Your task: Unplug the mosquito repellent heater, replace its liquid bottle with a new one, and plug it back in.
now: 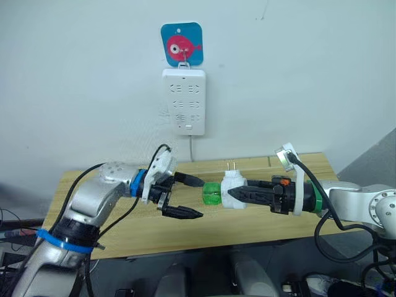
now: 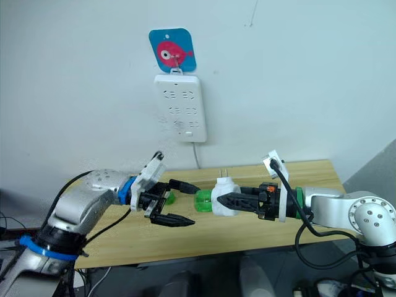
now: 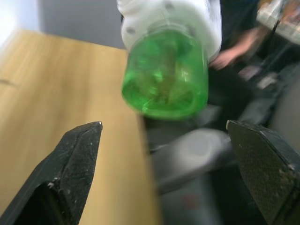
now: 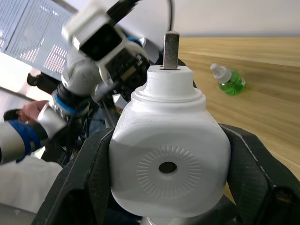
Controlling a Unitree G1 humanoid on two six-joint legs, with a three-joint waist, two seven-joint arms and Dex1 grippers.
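My right gripper (image 1: 238,193) is clamped on the mosquito repellent heater (image 1: 232,185), one black finger each side of the white body, held in the air above the table (image 1: 260,226). Prongs point up; round vent faces my right wrist cam. Its liquid bottle (image 1: 211,193) is screwed into the heater and sticks out sideways toward my left arm.

My left gripper (image 1: 190,198) is spread wide, holding nothing. Fingertips (image 3: 82,140) sit just short of the bottle's base, one above & one below its line, not touching. Gap w/ bottle is small.

Surroundings: the new one (image 4: 228,80), green w/ white cap, lies on the table behind my left gripper, well apart from the heater. Wall power strip (image 1: 184,101) hangs on the wall above the table's far edge, under a blue fish hook plate (image 1: 182,44); cord drops from it behind the table. A person's hand (image 4: 32,110) shows beyond the table edge.

Arm pose: both forearms roughly level, reaching inward toward each other over the table. Nothing between the two grippers except the bottle.
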